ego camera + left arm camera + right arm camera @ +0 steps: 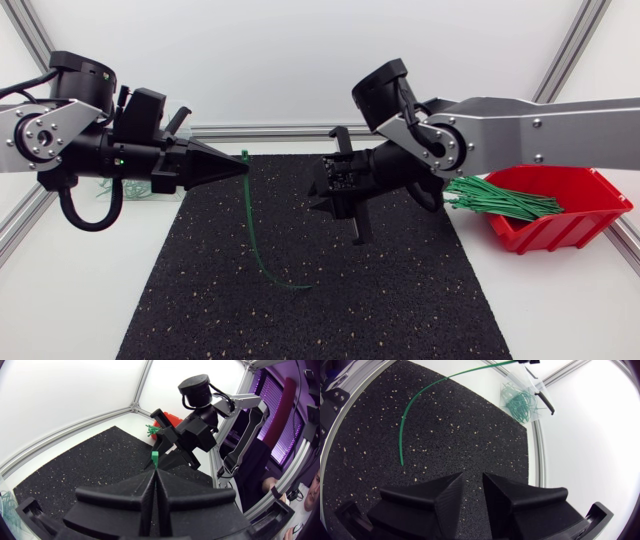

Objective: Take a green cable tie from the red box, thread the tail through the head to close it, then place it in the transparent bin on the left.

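L fingers [145,496] pinch tie [155,458], R fingers [445,496] apart

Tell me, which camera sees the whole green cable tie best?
The head view: the cable tie shows whole, from the left gripper down to its tail. The right wrist view shows most of its curved strap; the left wrist view, only its green head.

Surface: white table [70,300] beneath my arms | cover: black speckled mat [320,290] | edging: aluminium rails [270,131] | light: bright, even.
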### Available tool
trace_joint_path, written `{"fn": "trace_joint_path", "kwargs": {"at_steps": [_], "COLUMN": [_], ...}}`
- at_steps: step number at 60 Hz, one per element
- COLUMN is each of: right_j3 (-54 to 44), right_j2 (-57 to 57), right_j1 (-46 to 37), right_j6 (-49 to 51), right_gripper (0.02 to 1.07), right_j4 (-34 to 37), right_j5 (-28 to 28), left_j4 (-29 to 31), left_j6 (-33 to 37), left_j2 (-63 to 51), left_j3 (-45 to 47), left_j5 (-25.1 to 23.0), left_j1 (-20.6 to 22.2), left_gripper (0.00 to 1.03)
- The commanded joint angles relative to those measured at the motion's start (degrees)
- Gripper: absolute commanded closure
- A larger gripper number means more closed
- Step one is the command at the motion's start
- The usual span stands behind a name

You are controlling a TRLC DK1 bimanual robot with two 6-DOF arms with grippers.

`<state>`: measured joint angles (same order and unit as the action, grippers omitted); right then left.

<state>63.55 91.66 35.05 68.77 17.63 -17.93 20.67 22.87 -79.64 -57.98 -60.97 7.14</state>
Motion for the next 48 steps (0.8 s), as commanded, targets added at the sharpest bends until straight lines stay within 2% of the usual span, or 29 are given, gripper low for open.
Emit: {"fn": "trace_joint_path", "kwargs": {"at_steps": [1, 9, 14, 23, 34, 48], "right_j3": [-4.6, -7.1, -8.3, -10.3, -7.4, -1.1], "right_j2": [-3.2, -4.6, -5.6, -7.3, -5.7, -2.4], "right_j1": [1.5, 2.6, 2.7, 4.2, 6.3, 5.7], "right_j6": [-0.3, 0.1, 0.8, 1.0, -7.4, -20.5], "right_gripper": [0.75, 0.74, 0.65, 0.61, 0.58, 0.58], "right_j4": [-3.8, -6.4, -7.4, -9.1, -5.8, -1.8], "right_j5": [1.4, 2.2, 2.4, 4.0, 3.8, -4.1], "left_j4": [1.4, 2.7, 4.3, 5.6, 4.8, 3.0], "left_j6": [-1.5, -2.3, -2.3, -2.4, -2.0, -1.8], "left_j2": [-2.5, -4.2, -4.7, -4.8, -5.4, -5.3], "left_j3": [-2.5, -4.6, -6.3, -7.9, -6.5, -4.2], "left_j5": [-0.3, -0.6, -0.6, -0.6, -0.6, -2.2], "left_j1": [0.8, 0.9, 1.0, 1.3, 1.5, 2.1], "left_gripper": [1.0, 1.0, 1.0, 1.0, 1.0, 1.0]}}
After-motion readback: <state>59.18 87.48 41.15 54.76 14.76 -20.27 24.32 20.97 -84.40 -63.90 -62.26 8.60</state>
